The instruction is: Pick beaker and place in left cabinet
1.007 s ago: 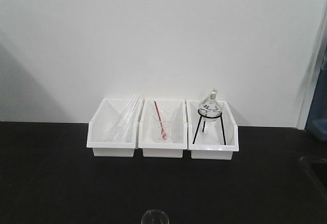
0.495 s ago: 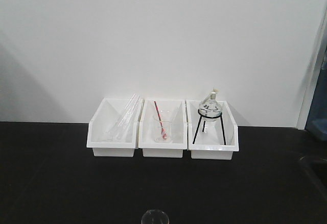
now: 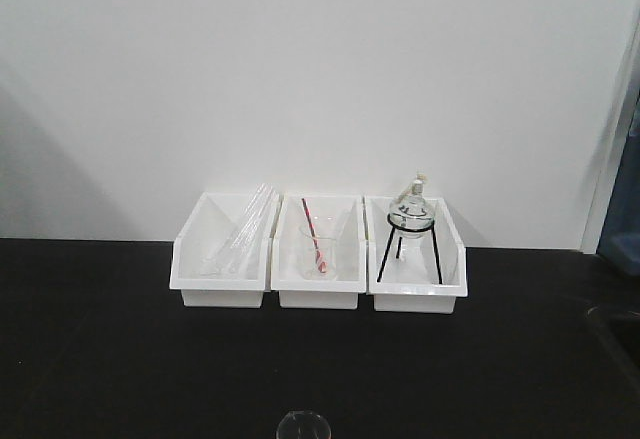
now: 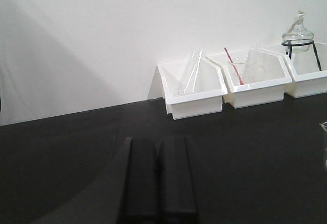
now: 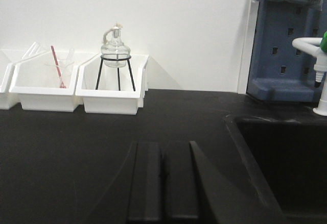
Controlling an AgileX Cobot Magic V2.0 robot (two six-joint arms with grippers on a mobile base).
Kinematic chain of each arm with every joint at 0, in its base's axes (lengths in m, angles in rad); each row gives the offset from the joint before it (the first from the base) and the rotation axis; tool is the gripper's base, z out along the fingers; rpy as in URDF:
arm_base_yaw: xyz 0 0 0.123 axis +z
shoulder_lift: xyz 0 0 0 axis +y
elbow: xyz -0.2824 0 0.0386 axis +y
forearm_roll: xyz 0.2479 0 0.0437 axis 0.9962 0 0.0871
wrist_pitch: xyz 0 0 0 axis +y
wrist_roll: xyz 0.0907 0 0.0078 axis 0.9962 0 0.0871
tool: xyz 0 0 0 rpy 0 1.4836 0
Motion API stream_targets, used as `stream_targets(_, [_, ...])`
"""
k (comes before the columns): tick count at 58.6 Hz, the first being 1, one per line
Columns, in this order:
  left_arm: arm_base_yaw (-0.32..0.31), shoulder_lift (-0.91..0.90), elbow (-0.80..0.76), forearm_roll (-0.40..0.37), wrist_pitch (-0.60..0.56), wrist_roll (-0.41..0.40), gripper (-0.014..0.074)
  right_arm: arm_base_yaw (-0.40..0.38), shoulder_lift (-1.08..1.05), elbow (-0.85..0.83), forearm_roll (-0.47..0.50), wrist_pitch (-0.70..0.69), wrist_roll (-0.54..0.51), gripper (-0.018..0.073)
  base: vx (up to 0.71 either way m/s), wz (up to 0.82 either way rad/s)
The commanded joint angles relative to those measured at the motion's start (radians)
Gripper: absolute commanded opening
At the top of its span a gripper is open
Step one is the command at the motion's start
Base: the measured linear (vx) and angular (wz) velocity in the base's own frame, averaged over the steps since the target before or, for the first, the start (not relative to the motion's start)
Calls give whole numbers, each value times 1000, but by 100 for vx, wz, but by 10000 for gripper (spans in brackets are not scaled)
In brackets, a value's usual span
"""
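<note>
**A:** What's the setting?

**B:** A matte black counter [image 3: 100, 359] against a plain white wall [image 3: 300, 59]. I'll place everything from the middle bin [image 3: 318, 294], one of three white plastic bins in a row against that wall.

**A:** Room to move?

**B:** There is wide bare counter in front of the middle bin and to its left. To its right, past the neighbouring bin, the counter drops into a black sink [image 5: 286, 168]. A white tap [image 5: 321, 81] and a blue pegboard [image 5: 286, 45] stand behind the sink.

**A:** The arms?

**B:** Both sit low and level over the counter, one off to each side of the middle bin, pointing at the wall. The left gripper [image 4: 157, 141] has its flat black fingers pressed together with nothing between them. The right gripper [image 5: 163, 145] is the same.

**A:** The beaker?

**B:** The beaker [image 3: 303, 425] is clear glass with a round rim. It stands well in front of the middle bin, at the front view's bottom edge, and only its top shows.

**A:** And in the bins?

**B:** The middle bin holds a second beaker [image 3: 318, 251] with a red rod [image 3: 314, 237] leaning in it. Glass tubes [image 3: 240, 234] lean in the bin to its left. To its right, a round flask [image 3: 412, 202] sits on a black wire tripod [image 3: 410, 249].
</note>
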State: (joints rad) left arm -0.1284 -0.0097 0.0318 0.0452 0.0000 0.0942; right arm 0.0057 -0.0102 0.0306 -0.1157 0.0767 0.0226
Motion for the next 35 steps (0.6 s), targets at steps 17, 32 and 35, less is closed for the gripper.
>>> stream_targets(17, [-1, -19, 16, -3, -75, -3, 1, -3, -15, -13, -9, -487, 6, -1, 0, 0])
stream_targets(32, [-1, -19, 16, -3, -75, -3, 1, -3, 48, -235, -9, -236, 3, 9, 0, 0])
stream_targets(35, [-1, -19, 16, -3, -75, -3, 1, -3, 74, -267, -9, -170, -8, 10, 0, 0])
